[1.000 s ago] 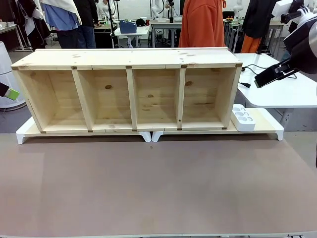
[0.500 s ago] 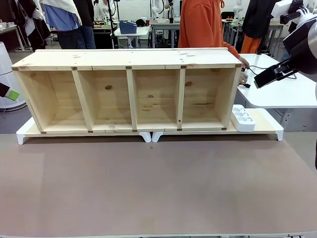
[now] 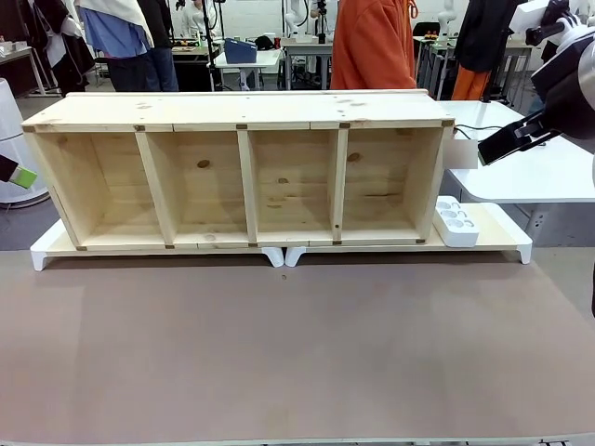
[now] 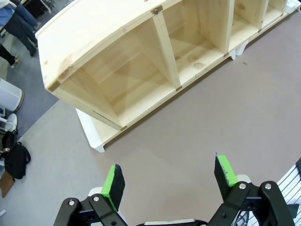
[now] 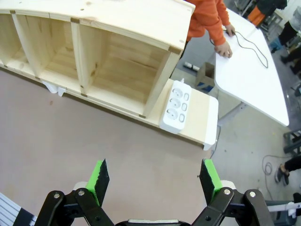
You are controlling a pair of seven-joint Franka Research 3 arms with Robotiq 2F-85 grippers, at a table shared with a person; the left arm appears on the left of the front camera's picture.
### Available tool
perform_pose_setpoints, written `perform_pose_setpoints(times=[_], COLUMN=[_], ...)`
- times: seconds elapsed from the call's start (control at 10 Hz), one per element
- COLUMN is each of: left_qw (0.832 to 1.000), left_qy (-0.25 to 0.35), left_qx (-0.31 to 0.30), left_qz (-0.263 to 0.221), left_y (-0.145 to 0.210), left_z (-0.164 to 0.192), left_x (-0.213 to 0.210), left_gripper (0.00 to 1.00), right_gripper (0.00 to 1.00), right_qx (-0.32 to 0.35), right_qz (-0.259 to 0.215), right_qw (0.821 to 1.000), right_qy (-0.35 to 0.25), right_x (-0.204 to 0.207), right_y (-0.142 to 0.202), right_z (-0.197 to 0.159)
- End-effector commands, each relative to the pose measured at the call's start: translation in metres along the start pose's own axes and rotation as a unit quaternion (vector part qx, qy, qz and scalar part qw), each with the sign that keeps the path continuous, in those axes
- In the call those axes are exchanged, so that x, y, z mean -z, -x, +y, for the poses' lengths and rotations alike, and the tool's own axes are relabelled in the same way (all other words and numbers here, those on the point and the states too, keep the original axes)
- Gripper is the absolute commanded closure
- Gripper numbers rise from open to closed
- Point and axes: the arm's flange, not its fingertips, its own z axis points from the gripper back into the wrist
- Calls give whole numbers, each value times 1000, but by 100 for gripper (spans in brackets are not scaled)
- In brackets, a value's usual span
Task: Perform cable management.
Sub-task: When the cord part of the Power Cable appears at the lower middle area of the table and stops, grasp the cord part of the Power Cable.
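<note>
The person's hand (image 5: 225, 48) has reached past the wooden shelf's (image 3: 242, 110) end to the cable (image 5: 248, 44) on the white desk (image 5: 254, 84), well apart from the open right end effector (image 5: 153, 181) and the open left end effector (image 4: 169, 174).

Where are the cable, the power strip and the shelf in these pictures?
cable (image 5: 249, 44), right wrist view, on its middle stretch.
power strip (image 5: 176, 106), right wrist view, on its top face.
shelf (image 3: 242, 110), front view, on its top board.

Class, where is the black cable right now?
In the right wrist view, the cable lies on the white side table, past the wooden shelf's right end, beside the person's hand.
</note>
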Motion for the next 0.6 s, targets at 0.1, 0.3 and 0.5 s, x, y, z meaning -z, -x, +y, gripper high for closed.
perform_pose_setpoints(times=[0.1, 0.3, 0.5], left_qw=[1000, 1000, 1000], left_qy=[-2, -2, -2], left_qx=[-2, -2, -2], left_qz=[-2, -2, -2], left_y=[0, 0, 0], left_z=[1, 1, 1], left_x=[-1, -1, -1], left_gripper=[0, 0, 0], right_gripper=[0, 0, 0], right_qx=[-2, -2, -2], right_qz=[2, 2, 2], right_qw=[1000, 1000, 1000], right_qy=[1, 1, 1], right_x=[2, 2, 2], right_y=[0, 0, 0], right_z=[-1, -1, -1])
